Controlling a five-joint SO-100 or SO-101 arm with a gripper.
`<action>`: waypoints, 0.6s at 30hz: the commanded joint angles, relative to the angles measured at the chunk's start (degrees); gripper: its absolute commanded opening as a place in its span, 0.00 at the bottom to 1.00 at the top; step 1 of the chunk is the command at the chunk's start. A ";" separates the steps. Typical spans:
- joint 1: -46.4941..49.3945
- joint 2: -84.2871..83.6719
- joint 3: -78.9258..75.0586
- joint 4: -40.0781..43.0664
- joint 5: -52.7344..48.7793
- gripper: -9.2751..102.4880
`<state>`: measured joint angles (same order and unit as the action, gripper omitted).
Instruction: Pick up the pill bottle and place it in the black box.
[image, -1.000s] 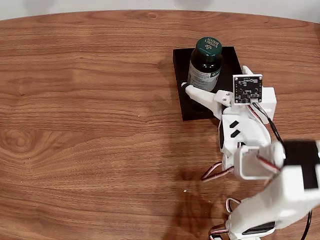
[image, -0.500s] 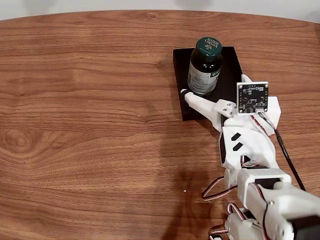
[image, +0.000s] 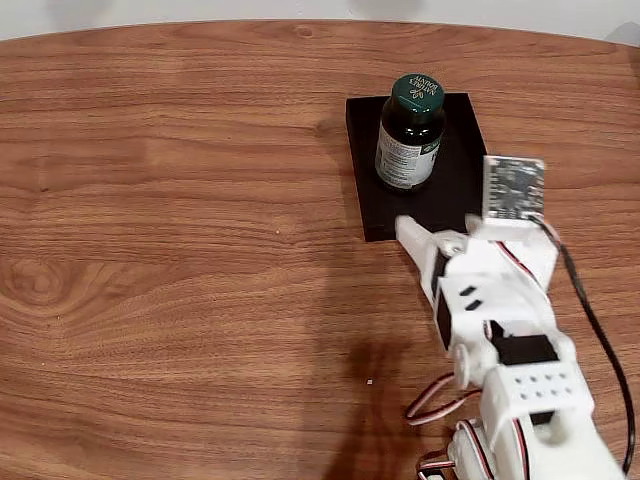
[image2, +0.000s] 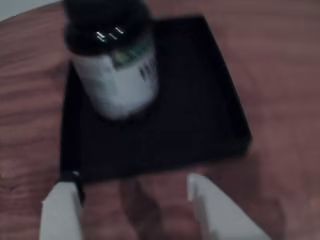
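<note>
**Upright in the tray, bottle released**

Now the pill bottle stands upright inside the black box, in the upper right of the fixed view, toward the tray's upper left part. Below it, the white gripper sits apart from the bottle at the tray's lower edge, fingers spread with nothing between them. Wood-grain table surrounds everything.

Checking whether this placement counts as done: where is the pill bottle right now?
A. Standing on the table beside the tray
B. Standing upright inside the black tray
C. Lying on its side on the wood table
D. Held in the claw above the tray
B. The bottle stands upright in the tray, and the open claw sits apart from it, holding nothing.
</note>
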<state>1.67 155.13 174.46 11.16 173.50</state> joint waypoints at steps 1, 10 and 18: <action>3.43 9.58 -0.97 15.38 -5.80 0.23; 6.15 24.35 -0.97 39.99 -12.22 0.13; 5.98 31.64 -0.88 58.01 -14.68 0.09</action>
<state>7.65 184.39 174.55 64.51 159.61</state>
